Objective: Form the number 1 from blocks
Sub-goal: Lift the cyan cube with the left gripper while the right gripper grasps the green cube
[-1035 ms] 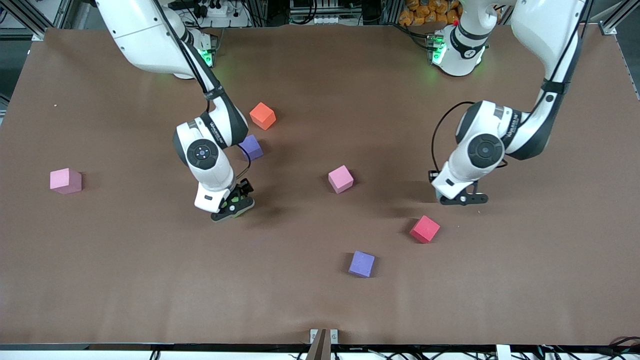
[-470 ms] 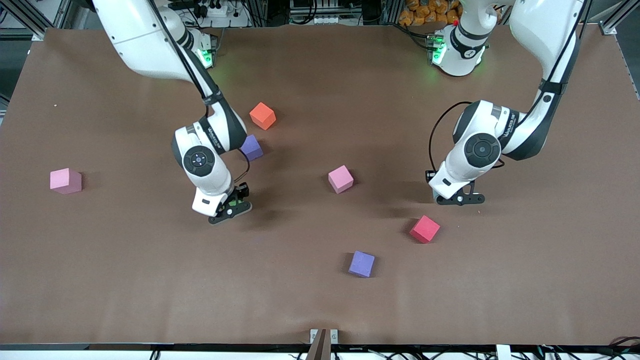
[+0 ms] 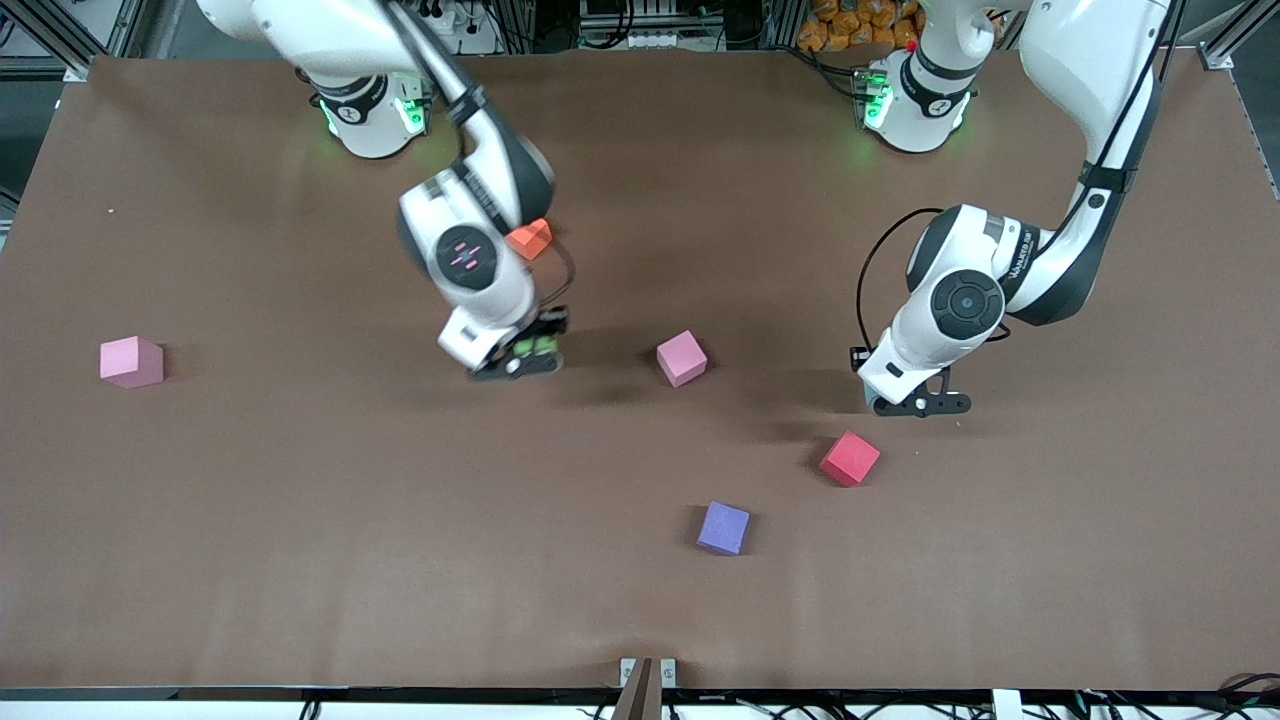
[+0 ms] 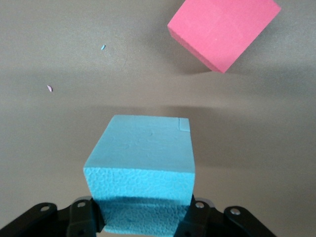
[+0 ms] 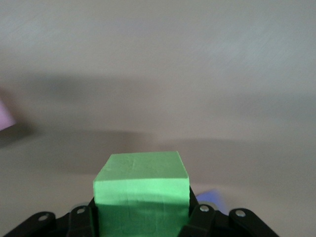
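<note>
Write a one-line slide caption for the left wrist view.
Left gripper shut on a light blue foam cube, held above the brown table, with a red cube resting on the table nearby.

A bright green foam cube [image 5: 141,190] sits clamped between the two black fingers [image 5: 80,219] of the right gripper [image 5: 141,222]. Below it lies a plain brown table surface [image 5: 197,74] crossed by soft shadows. A sliver of pale pink [image 5: 5,116] shows at one edge.

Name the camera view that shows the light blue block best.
The left wrist view: the light blue block is in its lower middle, clamped in the left gripper. In the front view the left gripper hides it almost wholly. The right wrist view lacks it.
</note>
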`<act>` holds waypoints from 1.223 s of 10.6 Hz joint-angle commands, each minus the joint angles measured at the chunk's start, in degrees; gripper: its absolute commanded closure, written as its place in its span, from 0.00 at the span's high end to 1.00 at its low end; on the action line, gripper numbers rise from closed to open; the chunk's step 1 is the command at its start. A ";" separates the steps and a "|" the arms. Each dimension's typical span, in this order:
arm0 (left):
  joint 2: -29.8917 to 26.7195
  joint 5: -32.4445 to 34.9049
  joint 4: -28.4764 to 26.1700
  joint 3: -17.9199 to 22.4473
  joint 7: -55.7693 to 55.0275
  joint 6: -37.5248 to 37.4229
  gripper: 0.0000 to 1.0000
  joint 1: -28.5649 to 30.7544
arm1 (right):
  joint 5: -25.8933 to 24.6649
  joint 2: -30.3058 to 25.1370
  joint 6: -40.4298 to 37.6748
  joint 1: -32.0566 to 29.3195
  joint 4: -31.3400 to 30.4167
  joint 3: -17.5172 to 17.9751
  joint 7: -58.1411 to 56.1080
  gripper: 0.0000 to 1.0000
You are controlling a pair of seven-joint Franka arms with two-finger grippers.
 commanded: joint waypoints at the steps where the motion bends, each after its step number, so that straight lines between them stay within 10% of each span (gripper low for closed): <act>1: 0.72 -0.85 1.75 -0.24 -0.74 -0.65 0.00 0.26 | 1.71 -0.55 -0.11 7.02 -1.58 0.88 11.15 0.00; 7: -3.21 -0.85 1.84 -1.46 -4.41 -0.74 0.00 -0.09 | 5.66 -0.81 7.07 22.05 -9.04 0.97 20.47 0.00; 12: -4.29 -0.68 1.93 -15.07 -18.75 -2.48 0.00 -1.14 | 8.19 0.42 16.77 24.10 -13.80 0.97 25.86 0.00; 13: -4.11 -0.68 1.93 -17.53 -19.19 -3.54 0.00 -1.32 | 9.52 0.42 16.68 24.01 -13.80 0.88 25.86 0.58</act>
